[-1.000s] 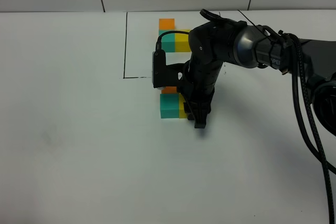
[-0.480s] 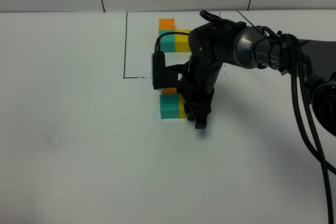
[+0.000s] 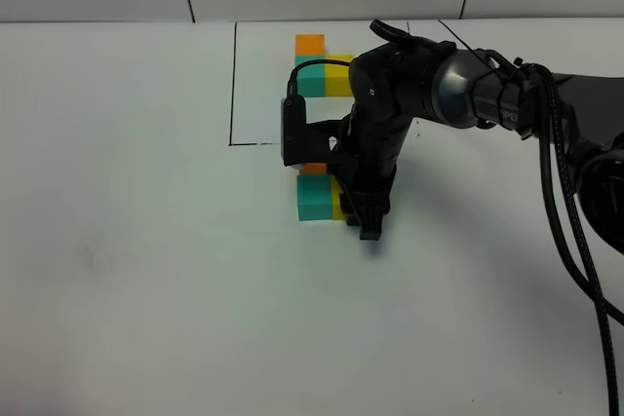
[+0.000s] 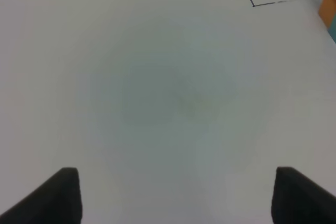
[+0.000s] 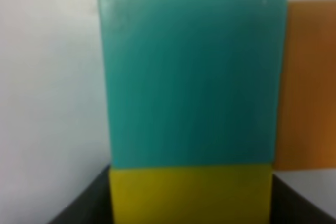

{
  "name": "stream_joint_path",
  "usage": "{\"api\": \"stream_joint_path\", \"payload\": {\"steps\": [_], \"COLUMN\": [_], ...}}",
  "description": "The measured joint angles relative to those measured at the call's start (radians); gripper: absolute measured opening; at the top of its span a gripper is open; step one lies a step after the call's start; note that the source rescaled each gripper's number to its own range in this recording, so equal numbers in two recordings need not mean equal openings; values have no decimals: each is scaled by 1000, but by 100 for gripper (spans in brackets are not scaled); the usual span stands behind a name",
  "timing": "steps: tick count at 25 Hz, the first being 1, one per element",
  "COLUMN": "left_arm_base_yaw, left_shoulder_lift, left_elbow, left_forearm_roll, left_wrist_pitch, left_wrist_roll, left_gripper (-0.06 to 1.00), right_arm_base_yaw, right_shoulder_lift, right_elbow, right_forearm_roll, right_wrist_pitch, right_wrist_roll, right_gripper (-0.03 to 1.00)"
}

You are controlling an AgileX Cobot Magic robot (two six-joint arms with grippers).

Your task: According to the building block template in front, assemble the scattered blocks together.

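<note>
Right now the black right gripper (image 3: 363, 216) reaches down to three plain loose cubes that sit together on the white table (image 3: 146, 270), just outside the thin black drawn frame (image 3: 233, 85). Its two dark fingers (image 5: 84, 203) stand at the yellow cube (image 5: 191, 192), very close to it, but I cannot tell if they squeeze it or hold nothing. This yellow cube touches the teal-green cube (image 3: 313, 198), and the orange cube (image 3: 313, 170) touches the teal one on its far side. Inside the frame, further back, sits the template cluster of three joined cubes, orange, teal and yellow (image 3: 318, 65), in an L shape. Off to the side, the left gripper (image 4: 176, 195) hangs over bare table with its fingers spread wide, holding nothing
</note>
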Motion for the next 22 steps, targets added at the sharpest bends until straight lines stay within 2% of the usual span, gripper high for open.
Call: {"api": "stream_joint_path", "payload": {"steps": [6,9,12,16,19,22], "left_arm_base_yaw": [0,0,0,0,0,0], "left_shoulder_lift": [0,0,0,0,0,0], "left_elbow": [0,0,0,0,0,0], "left_forearm_roll": [0,0,0,0,0,0], "left_wrist_pitch": [0,0,0,0,0,0], "left_wrist_roll": [0,0,0,0,0,0], "left_gripper": [69,69,69,69,69,69], "right_arm_base_yaw": [0,-10,-58,-190,-302,-406], "right_shoulder_lift": [-68,-120,-162,-196,-226,-289], "right_elbow": [1,1,1,21,76,175], "right_forearm_roll": [-28,-31,-17,53,91,101], "right_wrist_pitch": [32,75,129,164,146,77], "right_wrist_roll": [84,166,277,434,525,579], "right_gripper": [70,88,96,99,99,99]}}
